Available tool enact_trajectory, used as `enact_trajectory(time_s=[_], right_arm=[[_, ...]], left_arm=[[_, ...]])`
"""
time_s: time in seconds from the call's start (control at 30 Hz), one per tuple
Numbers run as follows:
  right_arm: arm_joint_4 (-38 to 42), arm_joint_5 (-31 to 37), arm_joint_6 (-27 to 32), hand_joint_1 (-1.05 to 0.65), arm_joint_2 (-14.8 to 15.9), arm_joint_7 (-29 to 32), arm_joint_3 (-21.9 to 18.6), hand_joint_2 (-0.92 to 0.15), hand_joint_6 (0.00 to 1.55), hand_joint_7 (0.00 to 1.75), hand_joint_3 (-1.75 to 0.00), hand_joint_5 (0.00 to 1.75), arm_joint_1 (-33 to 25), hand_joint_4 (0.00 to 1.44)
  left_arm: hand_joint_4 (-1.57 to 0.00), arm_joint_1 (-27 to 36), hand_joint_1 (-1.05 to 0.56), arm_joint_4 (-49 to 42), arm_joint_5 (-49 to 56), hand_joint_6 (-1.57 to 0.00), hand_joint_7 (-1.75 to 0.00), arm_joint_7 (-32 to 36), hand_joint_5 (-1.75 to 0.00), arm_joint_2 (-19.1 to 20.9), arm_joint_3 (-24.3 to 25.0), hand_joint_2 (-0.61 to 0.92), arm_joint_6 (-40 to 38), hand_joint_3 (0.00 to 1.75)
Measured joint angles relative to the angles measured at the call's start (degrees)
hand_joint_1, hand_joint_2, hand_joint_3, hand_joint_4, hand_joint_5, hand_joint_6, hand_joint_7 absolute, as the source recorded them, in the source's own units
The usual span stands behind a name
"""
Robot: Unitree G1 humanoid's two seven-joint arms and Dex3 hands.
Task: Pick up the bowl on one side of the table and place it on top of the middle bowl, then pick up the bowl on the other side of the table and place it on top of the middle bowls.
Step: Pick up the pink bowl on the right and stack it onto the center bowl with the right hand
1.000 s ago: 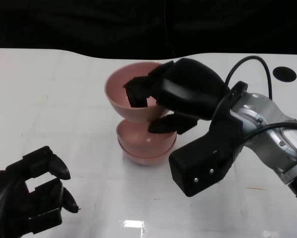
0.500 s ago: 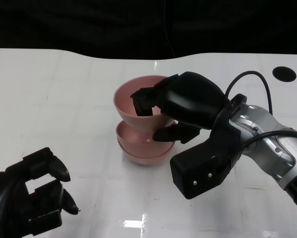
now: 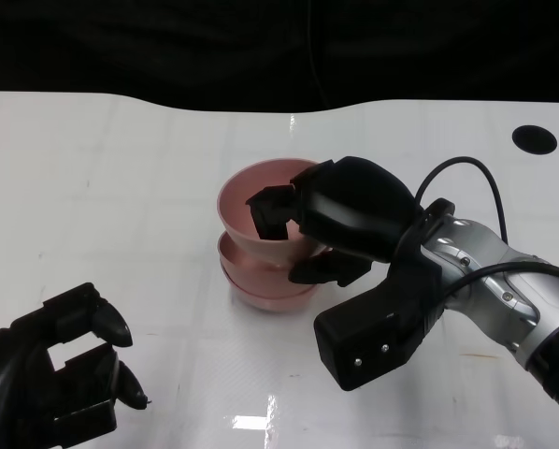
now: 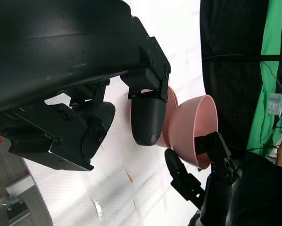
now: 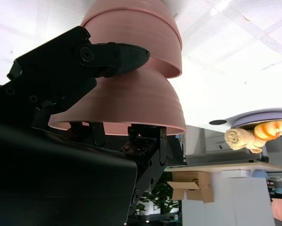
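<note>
Right robot hand (image 3: 303,224) grips rim of smooth pink plastic bowl (image 3: 251,210), tilted, being lowered into pink two-bowl stack (image 3: 261,281) at mid white surface (image 3: 121,178). Bowl interiors hold nothing. Left robot hand (image 3: 55,379) w/ fingers apart, holding nothing. No legible text.

The head view looks down from above onto the white table (image 3: 121,168), far enough back to take in both hands and the dark backdrop beyond the far edge. The left wrist view sits close behind the left hand (image 4: 84,94), turned on its side, facing across the table toward the pink bowls (image 4: 190,129) and the right hand (image 4: 211,160) past them. The right wrist view looks from very close behind the right hand's fingers (image 5: 98,56), upside down, with the bowls filling its middle. All three views share the bowls and the right hand.
</note>
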State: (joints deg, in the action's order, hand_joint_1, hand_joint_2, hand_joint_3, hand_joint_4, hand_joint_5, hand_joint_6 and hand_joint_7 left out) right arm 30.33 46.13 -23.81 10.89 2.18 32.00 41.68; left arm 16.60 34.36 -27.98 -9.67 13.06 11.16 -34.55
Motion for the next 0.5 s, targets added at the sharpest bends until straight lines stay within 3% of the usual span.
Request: enact_trajectory(time_s=[0.07,0.2,0.43,0.5], right_arm=[[1.01,0.00,-0.21,-0.26,-0.26,0.34,0.19,-0.74,0.67,1.63,-0.48,1.75,0.00,0.91],[3.09,0.16,-0.61,-0.27,-0.91,1.63,0.84,-0.81,0.86,1.10,-0.34,1.75,0.00,0.91],[5.30,0.20,-0.75,-0.29,-1.74,1.81,2.06,-0.86,0.90,0.96,-0.24,1.75,0.00,0.89],[5.74,0.20,-0.76,-0.29,-2.02,1.95,2.12,-0.89,0.95,0.81,-0.17,1.75,0.01,0.89]], left_arm=[[-0.80,0.03,0.32,0.00,0.05,-0.62,-1.75,0.00,-1.75,-0.03,-0.01,0.92,0.00,1.22],[-0.80,0.04,0.31,0.03,0.65,-0.62,-1.75,0.03,-1.75,-0.13,-0.12,0.92,0.00,1.21],[-0.79,0.05,0.31,0.35,0.69,-0.62,-1.75,0.04,-1.75,-0.38,-0.13,0.92,0.00,1.20],[-0.79,0.05,0.31,0.39,0.70,-0.61,-1.75,0.04,-1.75,-0.38,-0.13,0.92,0.00,1.19]])
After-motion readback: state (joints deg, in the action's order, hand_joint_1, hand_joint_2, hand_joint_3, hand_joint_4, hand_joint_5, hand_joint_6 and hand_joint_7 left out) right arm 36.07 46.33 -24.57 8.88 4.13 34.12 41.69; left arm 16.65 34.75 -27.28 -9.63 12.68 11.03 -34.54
